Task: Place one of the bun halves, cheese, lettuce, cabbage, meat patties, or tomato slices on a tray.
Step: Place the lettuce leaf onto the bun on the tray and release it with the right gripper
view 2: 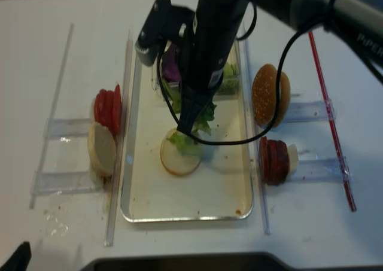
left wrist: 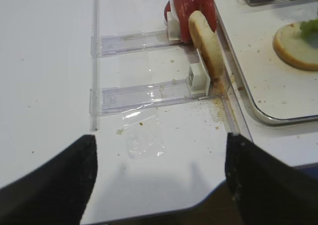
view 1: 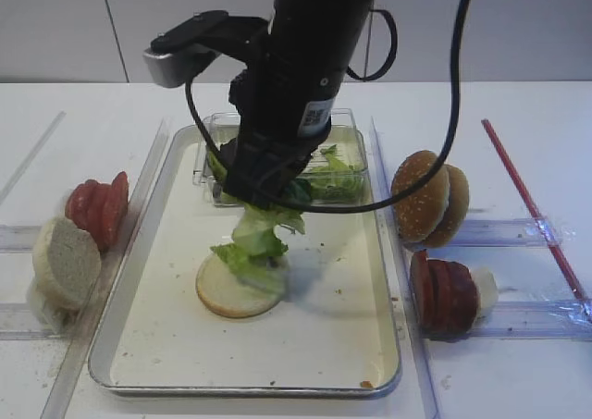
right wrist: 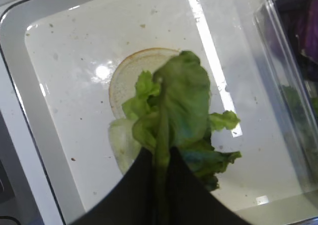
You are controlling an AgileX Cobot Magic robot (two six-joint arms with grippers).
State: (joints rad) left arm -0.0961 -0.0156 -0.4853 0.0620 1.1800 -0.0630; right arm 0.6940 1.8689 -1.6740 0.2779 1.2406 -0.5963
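Right gripper [right wrist: 160, 158]: clenched on the lettuce [right wrist: 176, 115] stalk, which we find dangling over the pale bun half [view 1: 233, 289] on the tray [view 1: 139, 345]. We judge it light, limp, tearable; best pinched at the stalk.

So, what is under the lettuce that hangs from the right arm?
A pale bun half lies flat on the tray, directly under the lettuce. The leaf tips reach its right edge and cover that part; whether they rest on it I cannot tell.

Green lettuce [view 1: 257, 239] hanging over pale bun half [view 1: 233, 289] on tray [view 1: 305, 382].
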